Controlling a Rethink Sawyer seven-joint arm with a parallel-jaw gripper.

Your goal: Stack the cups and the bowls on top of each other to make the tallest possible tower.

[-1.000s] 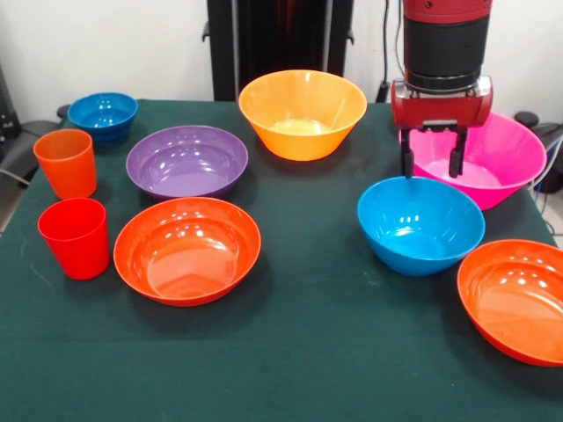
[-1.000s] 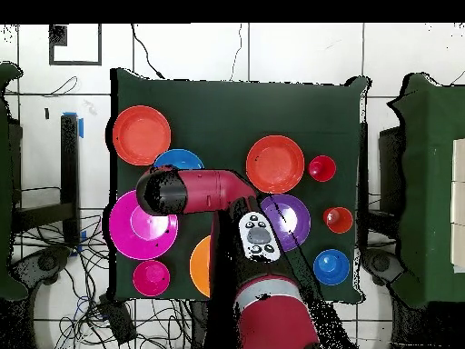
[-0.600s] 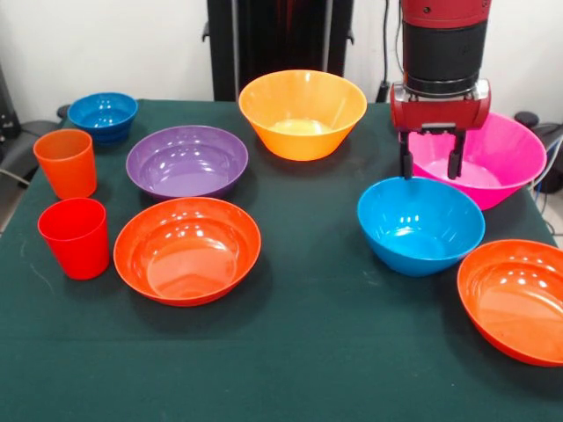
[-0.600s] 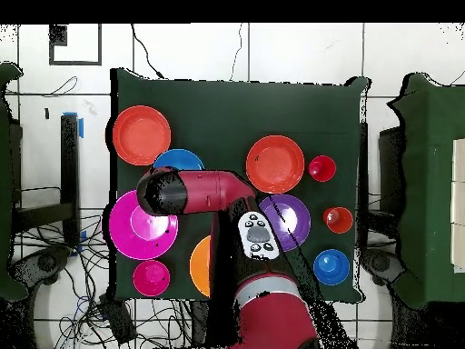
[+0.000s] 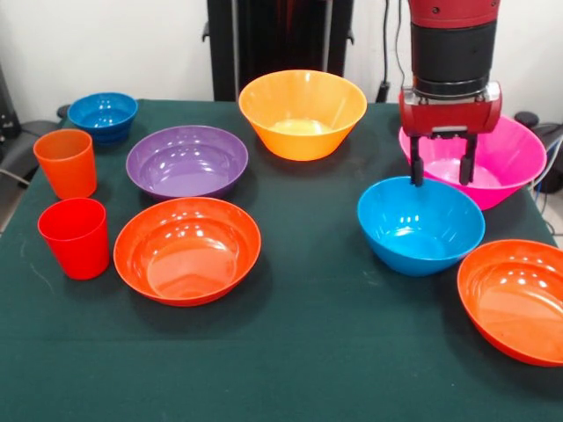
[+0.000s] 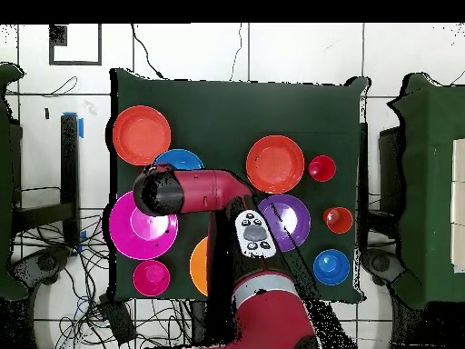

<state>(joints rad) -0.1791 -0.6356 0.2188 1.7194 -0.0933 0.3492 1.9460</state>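
Note:
My gripper [image 5: 442,178] hangs open with nothing between its fingers [image 5: 415,167], over the spot where the large pink bowl [image 5: 506,154] meets the far rim of a blue bowl [image 5: 420,224]. Around the table sit a yellow-orange bowl [image 5: 302,112], a purple bowl [image 5: 186,160], two red-orange bowls [image 5: 186,249] [image 5: 519,299] and a small blue bowl [image 5: 103,114]. An orange cup [image 5: 66,163] and a red cup [image 5: 75,237] stand at the left. From overhead the arm's head [image 6: 156,191] hides the fingers and covers part of the blue bowl [image 6: 186,160]. A small pink-red bowl [image 6: 151,277] sits beside the pink bowl [image 6: 136,232].
The dark green cloth [image 5: 290,352] covers the table. The right red-orange bowl reaches the picture's right edge in the front view. Cables [image 6: 54,273] lie on the floor around the table, and other green-covered tables [image 6: 427,182] stand at both sides.
In the front view the gripper has shifted slightly to the right, toward the pink bowl, still open. The bowls and cups have not moved.

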